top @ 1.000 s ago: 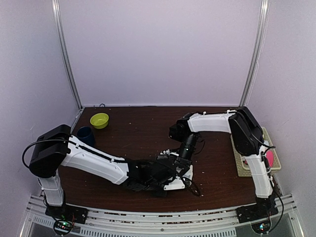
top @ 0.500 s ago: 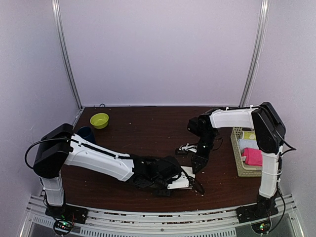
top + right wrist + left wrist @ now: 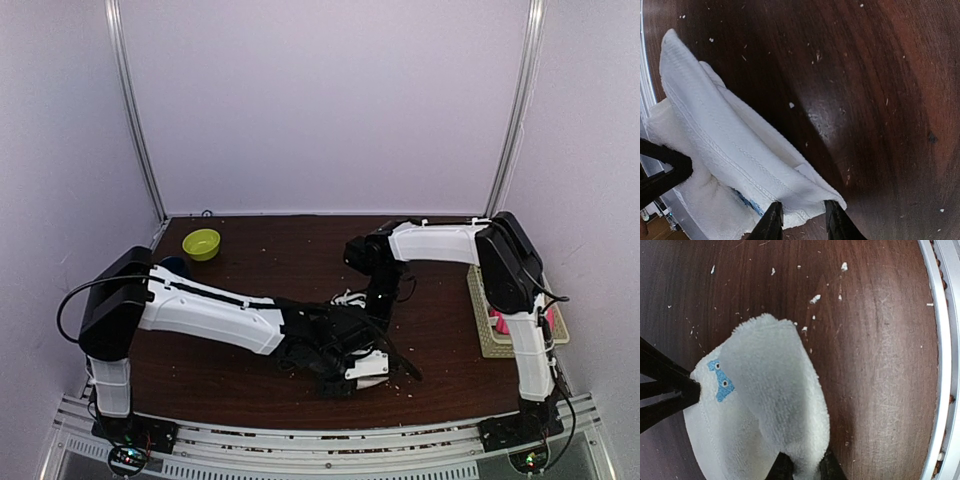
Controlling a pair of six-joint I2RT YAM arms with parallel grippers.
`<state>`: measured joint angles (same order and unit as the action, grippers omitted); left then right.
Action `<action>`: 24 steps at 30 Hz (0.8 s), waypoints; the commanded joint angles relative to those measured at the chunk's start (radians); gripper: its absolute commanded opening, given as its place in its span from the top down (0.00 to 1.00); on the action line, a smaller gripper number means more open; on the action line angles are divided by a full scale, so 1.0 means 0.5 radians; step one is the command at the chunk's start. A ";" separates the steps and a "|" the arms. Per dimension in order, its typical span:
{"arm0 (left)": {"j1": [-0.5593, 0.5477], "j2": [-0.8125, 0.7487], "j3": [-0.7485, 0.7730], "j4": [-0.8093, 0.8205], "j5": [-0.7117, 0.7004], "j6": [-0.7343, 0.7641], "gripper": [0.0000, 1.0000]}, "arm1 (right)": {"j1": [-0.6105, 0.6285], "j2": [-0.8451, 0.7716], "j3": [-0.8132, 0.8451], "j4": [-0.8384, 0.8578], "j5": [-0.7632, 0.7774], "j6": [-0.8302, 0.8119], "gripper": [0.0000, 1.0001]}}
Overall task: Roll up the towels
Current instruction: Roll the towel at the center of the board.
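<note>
1. Cream towel (image 3: pixel 765 405): lies near the front middle of the table (image 3: pixel 270 260), between the two grippers. In the top view the arms hide most of it.
2. Axis: in the right wrist view the cream towel (image 3: pixel 725 145) forms a long folded band running from upper left to lower right. One narrow end points at the right gripper (image 3: pixel 801 220).
3. Appearance: fluffy off-white terry, folded over itself into a rounded lobe. It has a stitched border and a small blue mark (image 3: pixel 720 380) near one edge.
4. Left gripper (image 3: pixel 802 467): clenched on the lower edge of the fold.
5. Right gripper: pinching the towel's narrow end between its fingertips.
6. Pink towel (image 3: pixel 497 322): sits in the basket (image 3: pixel 480 320) at the right edge, partly behind the right arm.
7. Green bowl (image 3: pixel 201 243): stands at the far left corner, well apart from the towels.
</note>
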<state>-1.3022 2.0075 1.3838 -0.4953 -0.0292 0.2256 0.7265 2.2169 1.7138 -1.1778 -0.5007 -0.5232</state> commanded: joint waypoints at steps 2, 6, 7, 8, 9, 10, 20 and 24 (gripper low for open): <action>0.094 0.102 -0.023 -0.132 0.379 -0.113 0.93 | -0.039 0.075 0.085 0.067 -0.042 -0.040 0.67; 0.217 0.107 -0.039 -0.101 0.662 -0.125 0.93 | -0.155 -0.119 0.217 -0.061 -0.272 -0.088 0.64; 0.252 0.114 -0.035 -0.094 0.748 -0.128 0.93 | -0.179 -0.178 0.250 -0.069 -0.317 -0.089 0.63; 0.290 0.122 -0.034 -0.080 0.846 -0.135 0.93 | -0.203 -0.233 0.295 -0.080 -0.347 -0.085 0.63; 0.332 0.130 -0.041 -0.062 0.964 -0.145 0.93 | -0.223 -0.285 0.331 -0.086 -0.362 -0.075 0.63; 0.376 0.147 -0.046 -0.051 1.082 -0.153 0.93 | -0.247 -0.343 0.360 -0.081 -0.374 -0.054 0.62; 0.633 0.516 0.134 -0.140 1.720 -0.265 0.92 | -0.365 -1.073 0.432 0.018 -0.401 -0.203 0.53; 0.696 0.613 0.212 -0.172 1.856 -0.336 0.93 | -0.239 -1.321 0.168 -0.084 -0.711 -0.601 0.48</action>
<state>-0.9688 2.2127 1.4876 -0.5014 0.8619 0.1005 0.5465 1.6230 1.9148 -1.1519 -0.7124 -0.6243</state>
